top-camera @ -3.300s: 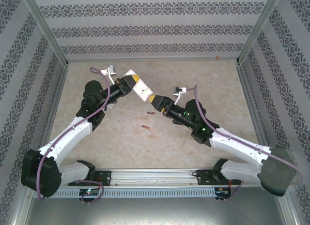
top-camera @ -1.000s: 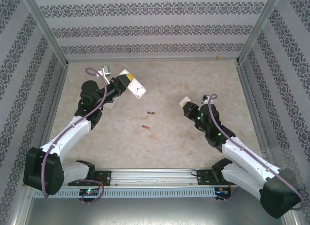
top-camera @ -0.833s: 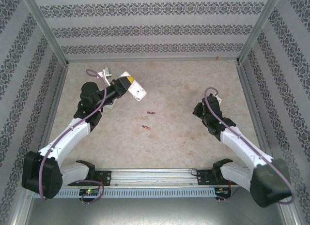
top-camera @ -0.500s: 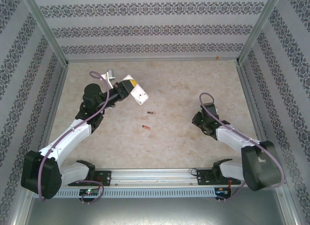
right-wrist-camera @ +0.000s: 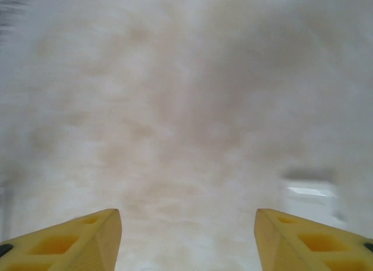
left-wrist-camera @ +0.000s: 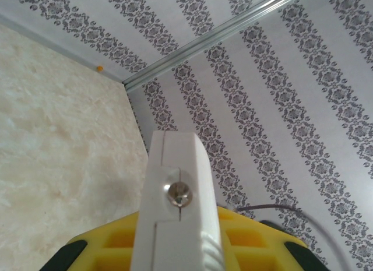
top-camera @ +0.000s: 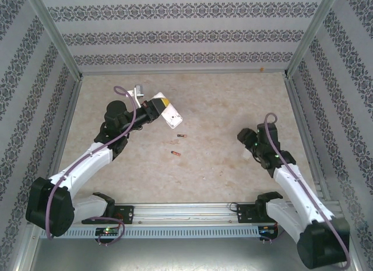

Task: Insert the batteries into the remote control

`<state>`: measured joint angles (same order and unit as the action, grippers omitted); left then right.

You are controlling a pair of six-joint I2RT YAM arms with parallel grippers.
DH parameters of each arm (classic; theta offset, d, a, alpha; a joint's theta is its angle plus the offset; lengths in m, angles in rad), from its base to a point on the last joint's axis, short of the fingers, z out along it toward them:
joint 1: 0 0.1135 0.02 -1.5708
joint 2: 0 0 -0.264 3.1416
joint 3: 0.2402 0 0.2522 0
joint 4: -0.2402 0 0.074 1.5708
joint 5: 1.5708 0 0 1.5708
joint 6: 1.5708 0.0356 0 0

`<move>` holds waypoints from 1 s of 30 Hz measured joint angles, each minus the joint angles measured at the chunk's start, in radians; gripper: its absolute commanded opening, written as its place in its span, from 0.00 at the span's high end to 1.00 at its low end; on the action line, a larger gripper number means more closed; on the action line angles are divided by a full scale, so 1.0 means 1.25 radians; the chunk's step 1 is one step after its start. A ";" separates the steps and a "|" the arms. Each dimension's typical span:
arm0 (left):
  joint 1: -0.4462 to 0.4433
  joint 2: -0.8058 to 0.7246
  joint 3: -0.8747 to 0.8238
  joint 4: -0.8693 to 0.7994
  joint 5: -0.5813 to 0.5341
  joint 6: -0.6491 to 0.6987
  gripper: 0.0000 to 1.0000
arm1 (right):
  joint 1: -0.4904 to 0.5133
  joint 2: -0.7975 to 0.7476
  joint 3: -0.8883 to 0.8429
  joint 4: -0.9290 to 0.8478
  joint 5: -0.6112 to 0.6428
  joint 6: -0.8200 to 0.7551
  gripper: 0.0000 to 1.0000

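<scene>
Patterned walls (top-camera: 186, 32) are set around a beige desk (top-camera: 221, 96). A white remote control (top-camera: 170, 115) is gripped by the left jaws; the right jaws are held apart, empty. Two batteries (top-camera: 182, 134) are seen on the desk near it.

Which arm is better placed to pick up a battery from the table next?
Right, probably. The right gripper is open and empty over the beige table; the left gripper is shut on the white plastic remote control. The two small dark, copper-ended batteries lie free between them.
</scene>
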<state>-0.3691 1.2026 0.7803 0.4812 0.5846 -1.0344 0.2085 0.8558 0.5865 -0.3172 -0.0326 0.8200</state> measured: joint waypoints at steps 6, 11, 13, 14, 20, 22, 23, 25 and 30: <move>-0.067 0.044 0.046 -0.018 -0.012 0.029 0.99 | 0.370 0.050 0.240 0.079 -0.035 -0.288 0.14; -0.095 0.066 0.061 -0.018 -0.014 0.032 0.99 | 0.479 0.171 0.363 0.089 -0.050 -0.497 0.15; -0.098 0.067 0.061 -0.018 -0.014 0.032 0.99 | 0.479 0.223 0.389 0.086 -0.050 -0.545 0.18; -0.098 0.067 0.061 -0.018 -0.014 0.032 0.99 | 0.479 0.249 0.396 0.083 -0.050 -0.567 0.21; -0.102 0.067 0.061 -0.018 -0.017 0.031 0.99 | 0.479 0.348 0.436 0.045 -0.049 -0.651 0.48; -0.102 0.067 0.061 -0.016 -0.033 0.031 0.99 | 0.475 0.356 0.447 0.041 -0.046 -0.654 0.58; -0.102 0.067 0.061 -0.013 -0.038 0.032 0.98 | 0.475 0.357 0.450 0.042 -0.047 -0.654 0.61; -0.102 0.063 0.061 -0.010 -0.040 0.033 0.77 | 0.475 0.356 0.450 0.045 -0.049 -0.662 0.63; -0.091 0.005 0.060 -0.065 -0.053 0.089 0.05 | 0.463 0.340 0.432 0.034 -0.054 -0.804 0.64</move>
<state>-0.4824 1.2083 0.8551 0.3996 0.5182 -0.9230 0.7876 1.2804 1.1271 -0.2749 -0.0998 -0.1844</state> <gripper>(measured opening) 0.715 0.432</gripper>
